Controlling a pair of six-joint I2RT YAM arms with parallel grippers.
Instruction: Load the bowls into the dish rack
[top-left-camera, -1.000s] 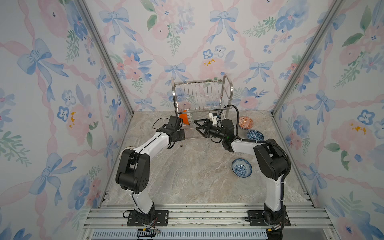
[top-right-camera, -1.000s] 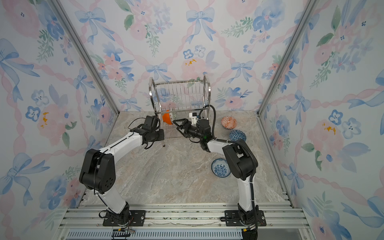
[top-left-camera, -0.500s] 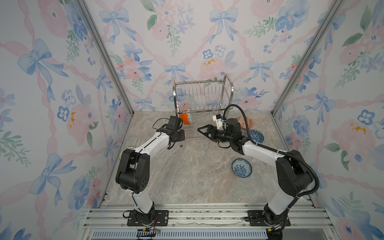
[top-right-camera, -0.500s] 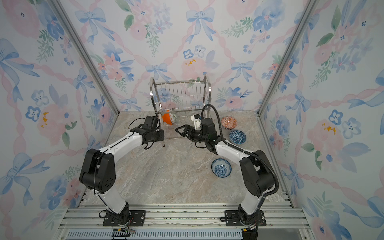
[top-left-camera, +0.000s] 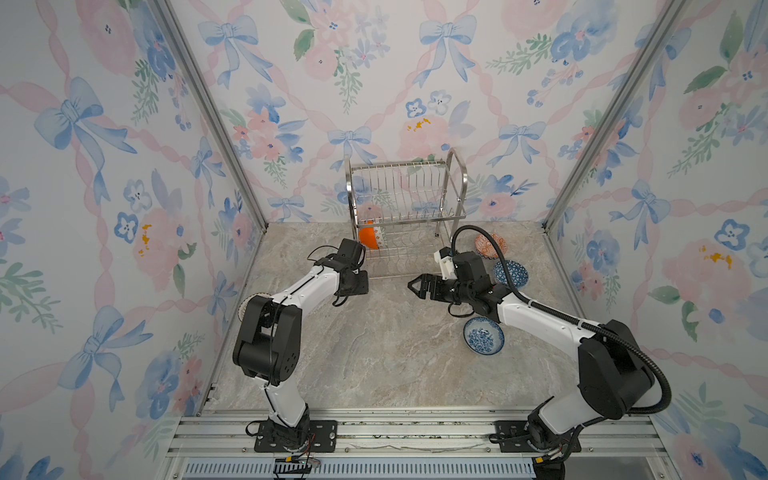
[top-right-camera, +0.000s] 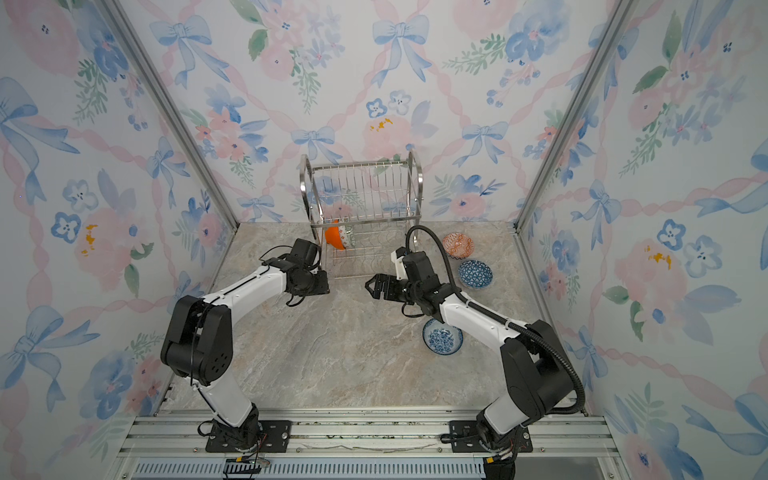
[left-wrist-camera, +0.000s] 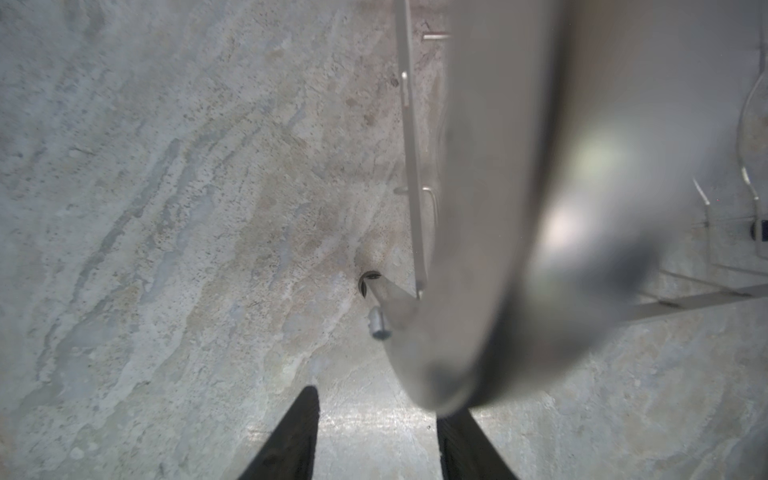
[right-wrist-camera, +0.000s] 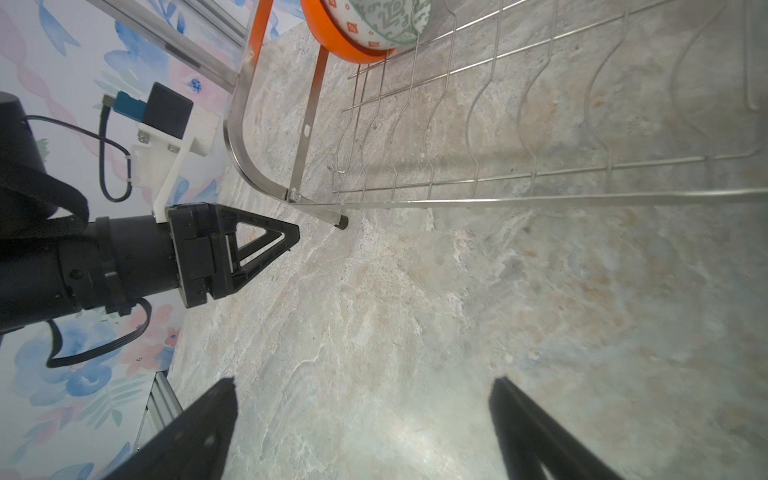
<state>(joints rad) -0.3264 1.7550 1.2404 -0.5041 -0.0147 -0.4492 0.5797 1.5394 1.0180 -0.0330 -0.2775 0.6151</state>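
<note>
**Presently, the right gripper (top-left-camera: 415, 286) is being drawn clear of the dish rack (top-left-camera: 405, 191)**

One rack is being shown at the back of the marble tabletop (top-left-camera: 395, 357), and six bowls are being counted. Two are being held on edge at the left end of its lower shelf: the orange bowl (right-wrist-camera: 332, 39) and, just beside it, the green-white bowl (right-wrist-camera: 399, 20). Three are being left on the table to the rack's right: the orange-red patterned bowl (top-left-camera: 482, 246), the dark-blue bowl (top-left-camera: 513, 274) and, nearer the front, the blue floral bowl (top-left-camera: 482, 336). The sixth bowl (top-left-camera: 243, 305) is being glimpsed only as a pale rim behind the left arm's elbow.

Two grippers are being seen. The right one's jaws are being held wide apart, with nothing between them. The left gripper (right-wrist-camera: 291, 241) is being held by the rack's front left foot, its fingers (left-wrist-camera: 305, 432) parted and empty.

Against a second ago, the right gripper is being found farther from the lower shelf, over bare table; the left gripper is being found slightly lower and nearer the front.
</note>
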